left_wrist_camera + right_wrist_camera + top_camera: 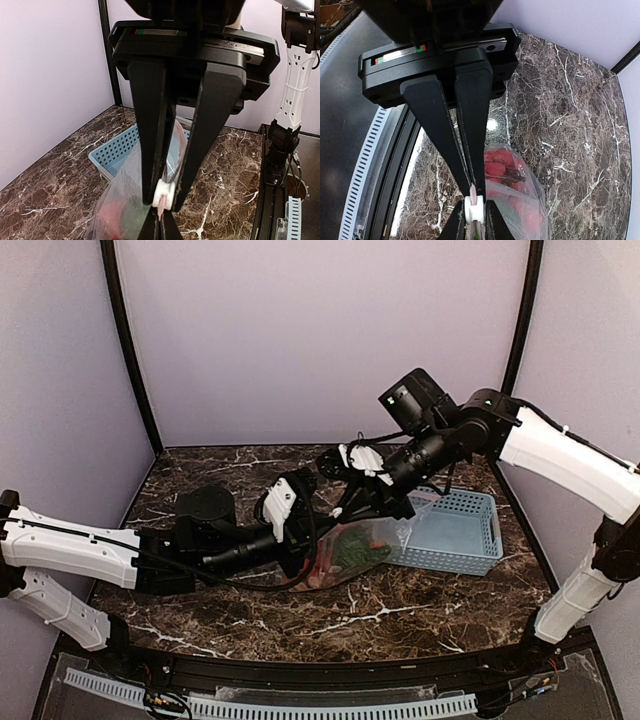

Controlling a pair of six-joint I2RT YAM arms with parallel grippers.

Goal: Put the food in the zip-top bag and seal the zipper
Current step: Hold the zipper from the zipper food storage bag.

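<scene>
Plain lilac walls (320,340) and black corner posts (130,350) enclose a dark, white-veined, seemingly marble tabletop (450,605).

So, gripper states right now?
Left gripper: shut on the thin pinkish-white zipper strip of the crinkly clear plastic bag.
Right gripper: part open around the same zipper strip.

From high behind the near edge, one camera looks down over the whole table (400,610). Wrist cameras stare close along the left gripper (163,200) and right gripper (475,202); all three catch the bag (345,558).
</scene>
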